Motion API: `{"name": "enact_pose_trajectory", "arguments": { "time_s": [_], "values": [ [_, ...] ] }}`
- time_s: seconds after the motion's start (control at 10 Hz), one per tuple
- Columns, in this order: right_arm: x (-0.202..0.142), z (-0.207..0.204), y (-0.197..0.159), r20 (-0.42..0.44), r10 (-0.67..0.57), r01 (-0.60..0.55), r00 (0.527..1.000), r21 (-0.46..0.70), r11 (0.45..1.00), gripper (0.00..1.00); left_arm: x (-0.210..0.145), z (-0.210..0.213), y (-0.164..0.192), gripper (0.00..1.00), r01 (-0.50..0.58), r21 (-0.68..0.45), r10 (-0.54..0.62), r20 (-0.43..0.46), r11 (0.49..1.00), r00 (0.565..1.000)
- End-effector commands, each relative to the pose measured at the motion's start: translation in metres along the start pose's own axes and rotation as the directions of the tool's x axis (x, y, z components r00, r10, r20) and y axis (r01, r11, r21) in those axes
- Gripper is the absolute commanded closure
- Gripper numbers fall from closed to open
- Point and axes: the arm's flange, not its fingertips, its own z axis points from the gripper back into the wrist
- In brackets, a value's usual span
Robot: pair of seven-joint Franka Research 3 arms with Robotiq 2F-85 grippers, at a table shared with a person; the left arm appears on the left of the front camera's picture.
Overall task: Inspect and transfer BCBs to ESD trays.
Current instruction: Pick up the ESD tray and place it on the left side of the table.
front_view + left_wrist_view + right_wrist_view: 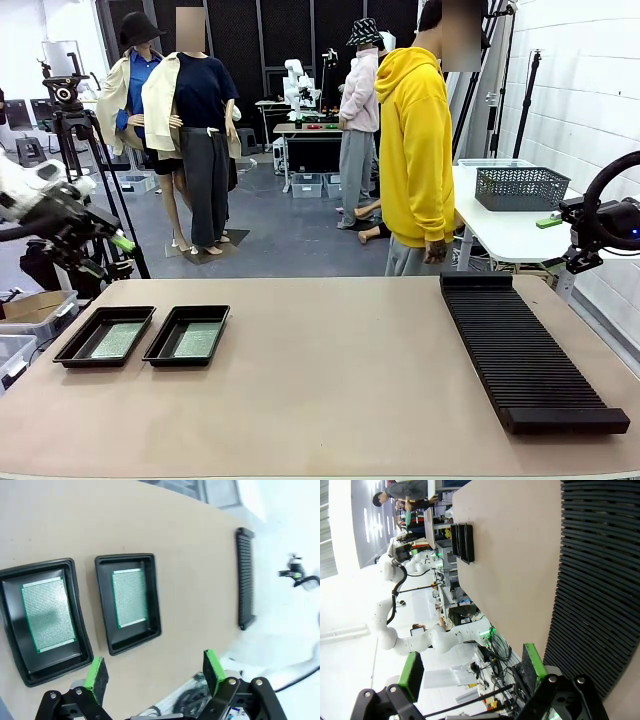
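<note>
- Judging from how things lie, the task looks finished or almost finished: each of the two ESD trays (pixel 105 336) (pixel 187 335) already holds one green BCB.
- In the left wrist view, one BCB (pixel 47 614) lies flat on the floor of the nearer tray, and the other BCB (pixel 130 597) lies flat in the tray just beside it.
- Both boards sit inside the rims and do not lean on the walls, as far as I can see.
- The two trays stand side by side near the left end of the table (pixel 330 380), close together but, it seems, not touching.
- The long black ribbed rack (pixel 525 345) lies on the right part of the table, well apart from the trays; I see no green board standing in its slots, so probably nothing is left there to transfer.
- The left gripper (pixel 155 672) hangs above the table edge near the trays, with its jaws wide apart and nothing between the green pads.
- The right gripper (pixel 472 667) hangs off to the right of the far end of the rack, also spread wide and empty.
- A person in a yellow hoodie (pixel 415 150) stands at the far side, behind the rack; the visible hand holds nothing that I can make out.
- If any work remains, I judge it is only a last check of the boards.
</note>
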Motion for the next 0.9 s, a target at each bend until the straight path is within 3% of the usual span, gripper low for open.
{"name": "enact_pose_trajectory", "arguments": {
  "time_s": [0.0, 0.2, 0.3, 0.5, 0.6, 0.8],
  "values": [
    [-0.001, -0.002, 0.000, 0.007, 0.006, -0.006, 1.000, -0.004, 1.000, 0.00, 0.014, 0.018, 0.024, 0.00, -0.003, -0.193, 0.001, -0.007, 0.981, 1.000],
    [-0.001, -0.002, 0.000, 0.007, 0.006, -0.006, 1.000, -0.004, 1.000, 0.00, 0.019, 0.041, 0.059, 0.00, -0.014, -0.409, 0.003, -0.029, 0.912, 1.000],
    [-0.001, -0.002, 0.000, 0.007, 0.006, -0.006, 1.000, -0.004, 1.000, 0.00, 0.022, 0.045, 0.074, 0.00, -0.040, -0.441, 0.038, -0.015, 0.897, 0.999],
    [-0.001, -0.002, 0.000, 0.007, 0.006, -0.006, 1.000, -0.004, 1.000, 0.00, 0.025, 0.051, 0.095, 0.00, -0.004, -0.635, -0.006, -0.014, 0.773, 1.000],
    [-0.001, -0.002, 0.000, 0.007, 0.006, -0.006, 1.000, -0.004, 1.000, 0.00, 0.028, 0.054, 0.104, 0.00, 0.000, -0.663, -0.009, -0.010, 0.749, 1.000],
    [-0.001, -0.002, 0.000, 0.007, 0.006, -0.006, 1.000, -0.004, 1.000, 0.00, 0.032, 0.045, 0.111, 0.00, -0.028, -0.637, 0.009, -0.033, 0.770, 0.999]
  ]
}}
